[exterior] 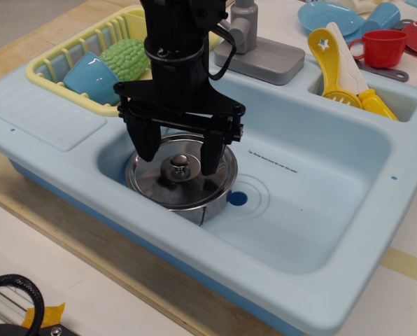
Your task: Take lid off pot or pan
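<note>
Silver lid [168,183], black claw [178,164]

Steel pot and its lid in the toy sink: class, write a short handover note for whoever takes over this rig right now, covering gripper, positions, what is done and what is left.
Gripper: the black two-finger gripper is open, fingers either side of the small metal knob, not closed on it.
Positions: the round shiny stainless-steel lid sits on the shallow stainless-steel pot, at the left of the light blue plastic sink basin.
Done: gripper lined up over the knob.
Left: close on the knob, lift the lid off, set it down beside the pot.
</note>
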You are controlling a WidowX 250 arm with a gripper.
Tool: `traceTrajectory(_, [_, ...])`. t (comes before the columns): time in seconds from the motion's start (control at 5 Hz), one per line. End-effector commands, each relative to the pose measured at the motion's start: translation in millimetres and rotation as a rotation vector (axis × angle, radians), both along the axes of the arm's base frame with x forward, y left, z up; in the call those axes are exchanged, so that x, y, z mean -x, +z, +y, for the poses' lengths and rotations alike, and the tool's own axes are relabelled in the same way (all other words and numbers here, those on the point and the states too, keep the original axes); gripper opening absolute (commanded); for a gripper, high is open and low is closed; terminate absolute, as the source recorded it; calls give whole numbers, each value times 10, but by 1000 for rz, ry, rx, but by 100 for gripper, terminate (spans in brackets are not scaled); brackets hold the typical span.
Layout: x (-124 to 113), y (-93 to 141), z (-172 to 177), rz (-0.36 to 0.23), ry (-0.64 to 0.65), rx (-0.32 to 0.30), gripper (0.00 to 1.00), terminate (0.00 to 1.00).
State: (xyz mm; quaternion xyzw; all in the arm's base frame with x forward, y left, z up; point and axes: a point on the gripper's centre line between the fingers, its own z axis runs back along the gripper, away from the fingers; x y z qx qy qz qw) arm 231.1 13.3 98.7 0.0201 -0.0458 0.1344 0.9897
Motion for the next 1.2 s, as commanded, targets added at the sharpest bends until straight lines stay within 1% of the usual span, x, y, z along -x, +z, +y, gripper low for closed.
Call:
traceTrajectory(0.0, [-123, 26, 70, -30, 11, 5, 100, 0])
traceTrajectory(0.4, [-163, -73, 102, -5, 21, 24, 100, 0])
traceTrajectory(0.6, [-83, -57, 102, -27, 32, 27, 100, 0])
traceTrajectory(0.8, [-70, -30, 89, -37, 22, 30, 100, 0])
traceTrajectory(1.0, [-78, 69, 39, -46, 8, 16, 100, 0])
